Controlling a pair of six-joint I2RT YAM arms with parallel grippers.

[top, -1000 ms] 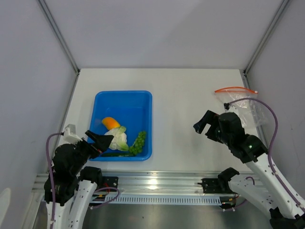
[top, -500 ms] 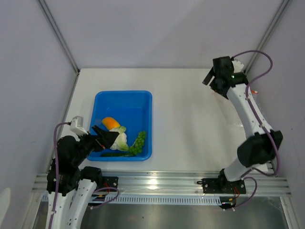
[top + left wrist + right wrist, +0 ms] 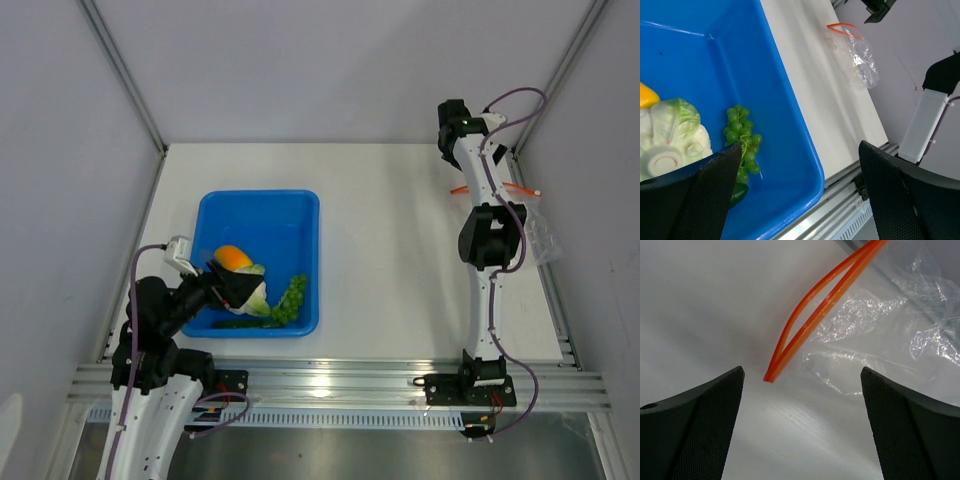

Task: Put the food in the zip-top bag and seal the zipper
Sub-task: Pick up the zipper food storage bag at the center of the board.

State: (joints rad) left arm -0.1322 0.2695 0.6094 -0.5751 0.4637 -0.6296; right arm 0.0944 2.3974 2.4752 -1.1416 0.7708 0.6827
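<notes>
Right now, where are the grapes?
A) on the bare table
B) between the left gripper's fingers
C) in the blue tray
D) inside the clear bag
C: the grapes lie on the floor of the tray, next to the cabbage, while the bag lies apart on the table with no food showing in it.

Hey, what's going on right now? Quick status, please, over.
Left gripper open, over the food in the blue tray. Right gripper open, above the zip-top bag by its zipper, mouth slightly parted. Nothing held, nothing bagged yet. No obstruction.
</notes>
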